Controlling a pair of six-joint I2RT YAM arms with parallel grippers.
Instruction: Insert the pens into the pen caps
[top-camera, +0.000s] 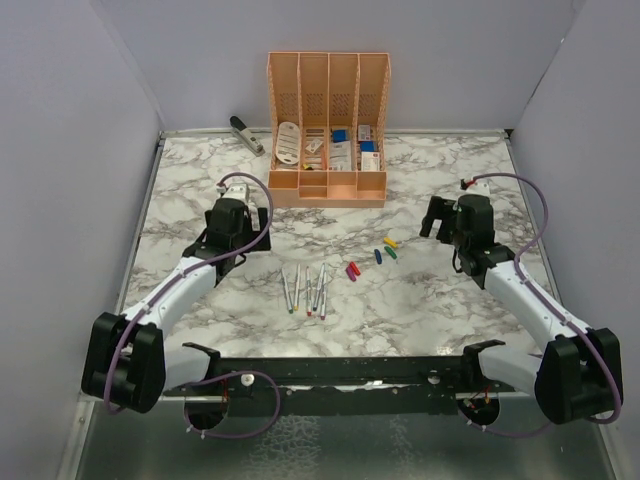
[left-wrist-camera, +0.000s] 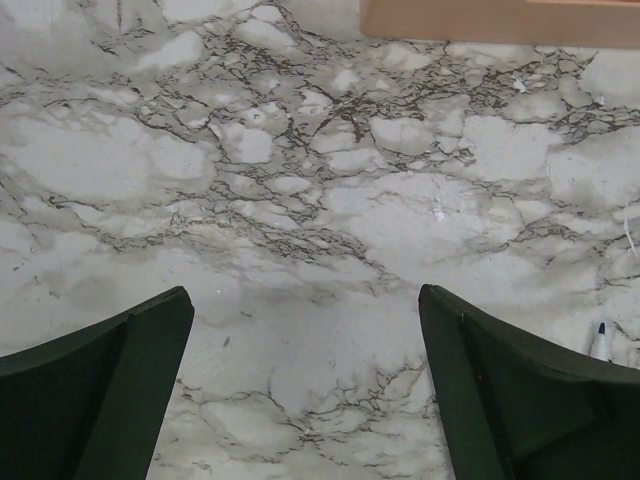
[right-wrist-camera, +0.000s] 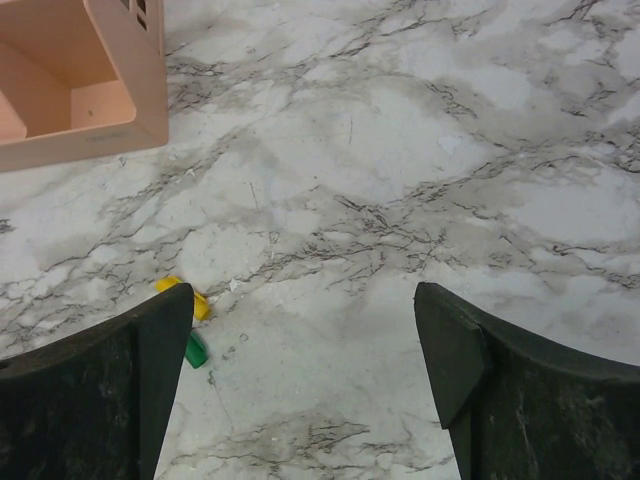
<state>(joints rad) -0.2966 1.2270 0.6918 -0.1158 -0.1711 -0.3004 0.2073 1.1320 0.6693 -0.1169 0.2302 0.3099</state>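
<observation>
Both claws stand wide apart and hold nothing: the left claw (left-wrist-camera: 303, 295) hangs over bare marble, and the right claw (right-wrist-camera: 303, 290) does the same on its own side. Between the two arms, the pens (top-camera: 305, 290) lie roughly side by side on the tabletop (top-camera: 440, 320), nearer the left arm. The pen caps (top-camera: 377, 256) are strewn loosely just to their right, nearer the right arm. That split probably suits a two-handed job, one arm taking a pen and the other a cap. The yellow cap (right-wrist-camera: 185, 297) and green cap (right-wrist-camera: 196, 349) show just beside the right claw's left finger, so a short reach should do. None of the pens wears a cap, so nothing is done yet. The peach organiser (top-camera: 327, 130) and stapler (top-camera: 246, 134) sit at the far edge, well apart from the work.
</observation>
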